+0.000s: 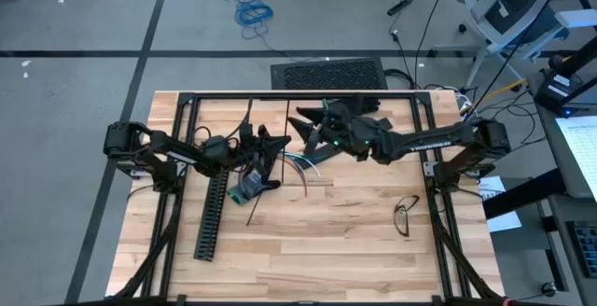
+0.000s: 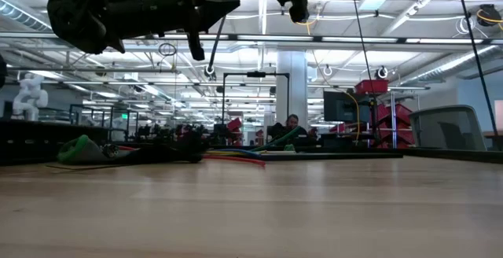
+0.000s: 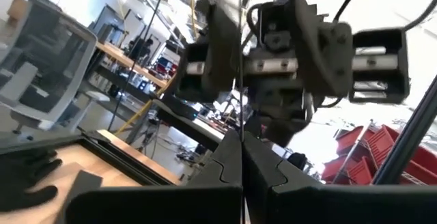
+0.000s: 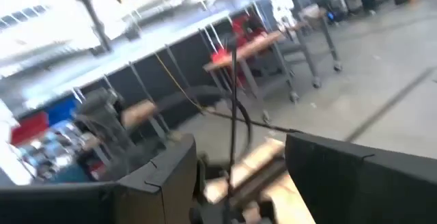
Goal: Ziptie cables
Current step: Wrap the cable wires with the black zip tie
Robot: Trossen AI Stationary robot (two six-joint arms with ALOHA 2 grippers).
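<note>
The left pincer point(image 1: 280, 142) is up in the air over the middle of the table point(image 1: 308, 250). Its two dark fingers point(image 3: 225, 173) are pressed together. A thin black strip point(image 3: 240, 60) runs straight up from the line where they meet, so they seem to be pinching it. In the high view a thin dark stick slants from this pincer down to the wood.

The right pincer point(image 1: 306, 119) is also off the table, close to the left one and facing it. Its fingers point(image 4: 164, 176) stand well apart. A thin black line point(image 4: 233, 115) rises in the gap between them. I cannot tell if the fingers touch it.

There is white writing on the right arm point(image 1: 429, 141), and it reads TROSSEN.

Both arms reach in from the sides of the table and stretch flat toward the middle. In the low view both hang near the top, above the wood.

The cables point(image 1: 300, 164) lie on the table just under and between the two pincers. They are white, red, blue and green, and they fan out on the wood. In the low view they lie flat, far back on the table. A green thing point(image 1: 244, 187) lies beside them. A long black slotted channel point(image 1: 213, 215) lies on the left part of the table. A pair of glasses point(image 1: 405, 215) lies on the right part, well apart from the cables.
</note>
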